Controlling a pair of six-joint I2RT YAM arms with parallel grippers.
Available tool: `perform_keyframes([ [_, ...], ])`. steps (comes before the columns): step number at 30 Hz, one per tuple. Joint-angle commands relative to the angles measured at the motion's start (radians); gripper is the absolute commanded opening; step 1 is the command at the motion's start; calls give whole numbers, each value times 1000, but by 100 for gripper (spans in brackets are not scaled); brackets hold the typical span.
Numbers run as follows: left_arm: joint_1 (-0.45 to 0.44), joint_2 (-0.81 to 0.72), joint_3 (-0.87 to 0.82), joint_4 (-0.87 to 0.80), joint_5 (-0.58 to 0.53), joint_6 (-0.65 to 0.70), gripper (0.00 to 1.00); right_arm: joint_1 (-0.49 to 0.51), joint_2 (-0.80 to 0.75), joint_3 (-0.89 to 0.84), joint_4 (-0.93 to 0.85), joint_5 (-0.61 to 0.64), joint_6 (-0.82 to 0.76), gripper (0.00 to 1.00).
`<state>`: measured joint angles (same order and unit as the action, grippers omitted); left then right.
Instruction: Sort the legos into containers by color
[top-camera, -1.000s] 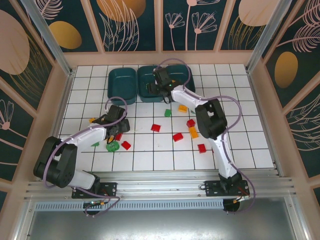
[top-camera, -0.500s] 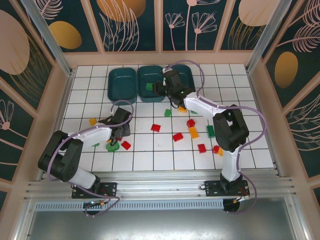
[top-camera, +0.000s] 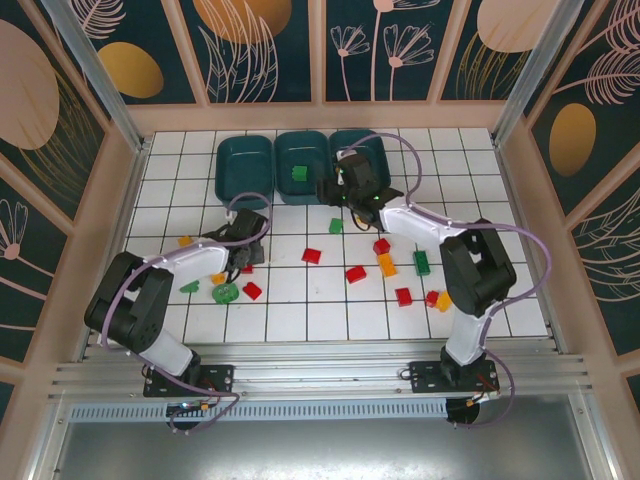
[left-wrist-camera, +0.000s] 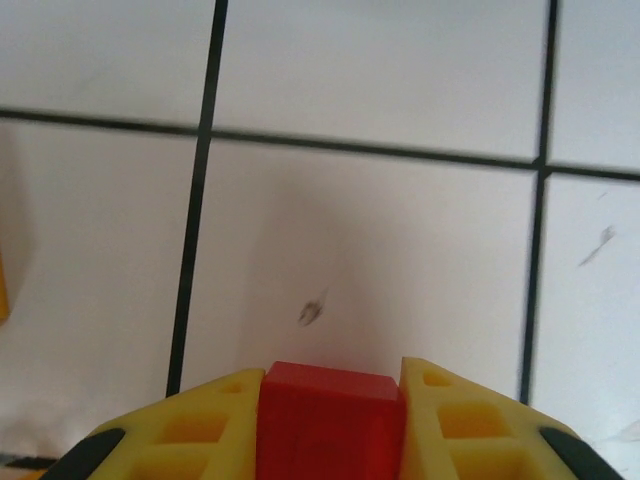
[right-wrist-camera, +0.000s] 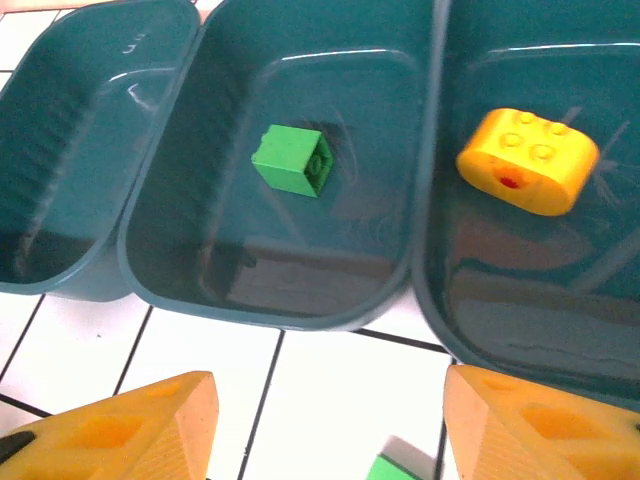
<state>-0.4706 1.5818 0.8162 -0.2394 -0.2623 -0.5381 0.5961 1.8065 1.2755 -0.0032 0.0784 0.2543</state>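
Note:
My left gripper (top-camera: 245, 260) sits low over the tiles at the left, shut on a red lego (left-wrist-camera: 330, 420) held between its yellow fingers (left-wrist-camera: 190, 430). My right gripper (top-camera: 337, 196) hangs open just in front of the three teal containers, with nothing held between its orange fingers (right-wrist-camera: 130, 430). The middle container (right-wrist-camera: 270, 318) holds a green lego (right-wrist-camera: 292, 160). A yellow lego (right-wrist-camera: 528, 160) lies in the right container (right-wrist-camera: 430, 290). The left container (top-camera: 244, 139) stands beside them. A green lego (top-camera: 335, 226) lies just below the right gripper.
Loose legos are scattered on the tiles: red ones (top-camera: 312, 256) (top-camera: 356, 273) (top-camera: 403, 296), orange ones (top-camera: 386, 264) (top-camera: 185, 241), green ones (top-camera: 421, 262) (top-camera: 225, 292). Another red lego (top-camera: 252, 290) lies near the left gripper. Tall walls ring the tiled floor.
The right gripper rose from the middle container and moved right. The left gripper shifted slightly right and closed on a red lego.

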Motion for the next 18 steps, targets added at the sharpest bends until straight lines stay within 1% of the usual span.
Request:
perform_keyframes([
  [1,-3,-10,114,-6,4,26,6,-41,-65,-68,27,26,36,61],
  [3,-3,-13,201,-24,-34,31,5,-43,-99,-124,45,30,54,61],
  [4,-2,-4,253,-40,-65,32,5,-83,-114,-152,50,33,67,61],
  [7,20,75,424,-86,-114,55,3,-130,-148,-215,40,23,87,61],
  [9,59,153,531,-103,-81,64,2,-149,-169,-251,17,30,90,61],
  [13,178,309,712,-118,33,66,1,-157,-257,-357,3,31,103,63],
  [16,223,457,878,-178,83,82,1,-158,-342,-434,-15,32,119,63],
  [18,229,548,990,-228,80,101,3,-158,-393,-477,-38,32,130,64],
])
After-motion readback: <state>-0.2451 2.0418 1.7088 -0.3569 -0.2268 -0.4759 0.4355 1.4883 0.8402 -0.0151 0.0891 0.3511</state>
